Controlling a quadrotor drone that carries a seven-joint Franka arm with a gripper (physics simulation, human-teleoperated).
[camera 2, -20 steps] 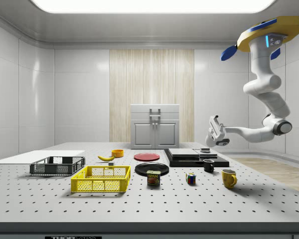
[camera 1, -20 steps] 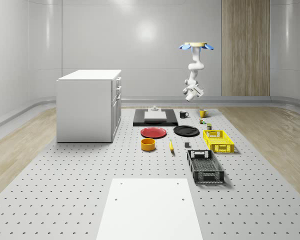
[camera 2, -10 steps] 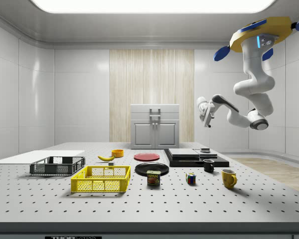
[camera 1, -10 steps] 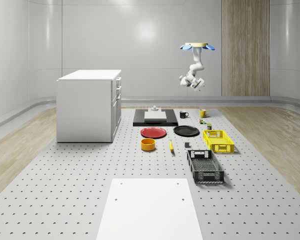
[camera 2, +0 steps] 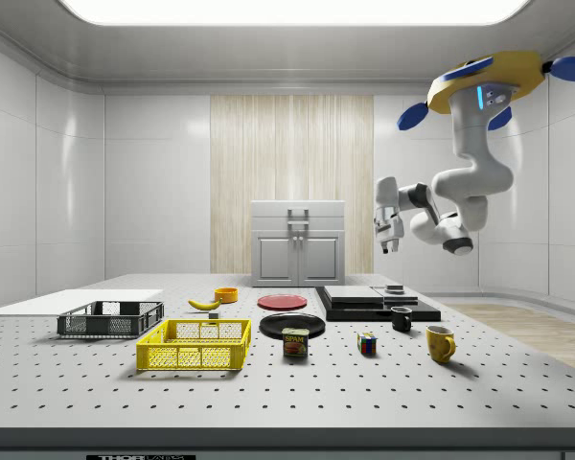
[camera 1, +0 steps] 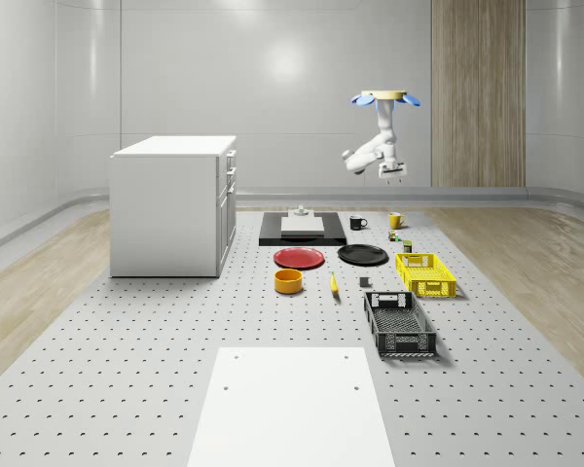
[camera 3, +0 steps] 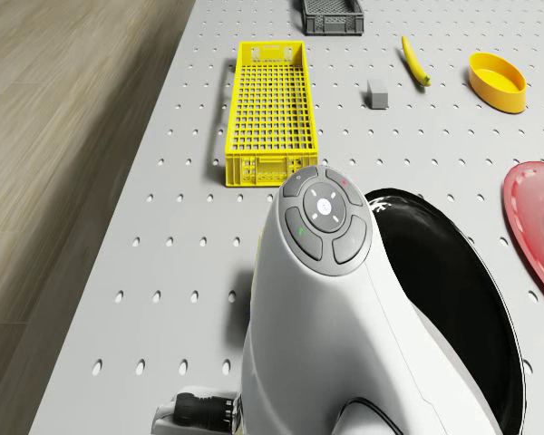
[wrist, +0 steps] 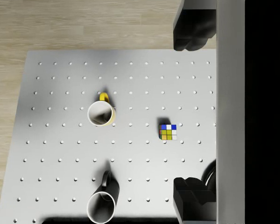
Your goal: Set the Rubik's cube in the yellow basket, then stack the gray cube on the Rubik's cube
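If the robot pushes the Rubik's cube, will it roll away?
Probably not. The Rubik's cube sits flat on the table, so it should slide rather than roll. Its flat sides look stiff, so the open gripper above can likely squeeze it firmly.

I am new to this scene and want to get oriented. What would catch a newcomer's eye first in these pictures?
Most striking is the drone hovering high over the far right end of the table in the side view, its white arm folded beneath and the tool pointing down, fingers open. On the table below, the Rubik's cube lies free near a yellow mug. The yellow basket stands out, with nothing in it.
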